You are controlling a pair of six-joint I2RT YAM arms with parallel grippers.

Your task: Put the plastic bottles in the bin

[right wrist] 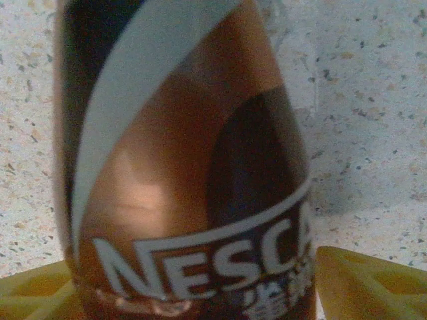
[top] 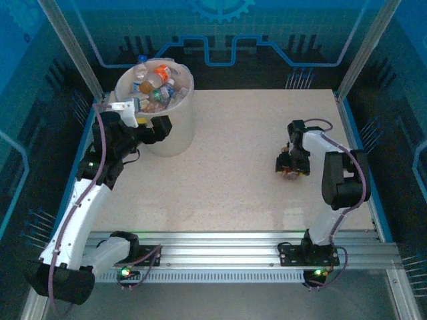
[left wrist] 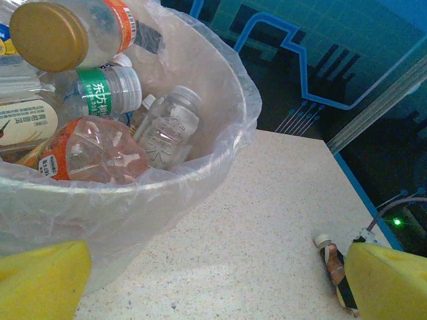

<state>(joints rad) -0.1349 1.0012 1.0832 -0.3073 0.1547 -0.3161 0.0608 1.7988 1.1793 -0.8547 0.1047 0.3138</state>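
Note:
A brown coffee bottle [right wrist: 187, 167] with a white band lies on the speckled table between my right gripper's [right wrist: 193, 293] yellow fingers [right wrist: 373, 283], which are closing on its sides. From above, that gripper [top: 291, 167] points down over the bottle [top: 289, 176] at the table's right. The bin [top: 189, 83], lined with a clear bag, stands at the back left, holding several plastic bottles [top: 159, 75]. My left gripper [top: 155, 127] is open beside the bin's front wall, holding nothing. Its wrist view looks over the bin's rim [left wrist: 220, 157] at the bottles [left wrist: 93, 150] inside and the distant brown bottle [left wrist: 331, 261].
The table's raised blue edge [top: 353, 143] runs close to the right arm. A metal rail [top: 220, 250] carrying both arm bases lies along the near edge. Open speckled tabletop [top: 233, 167] stretches between the bin and the brown bottle.

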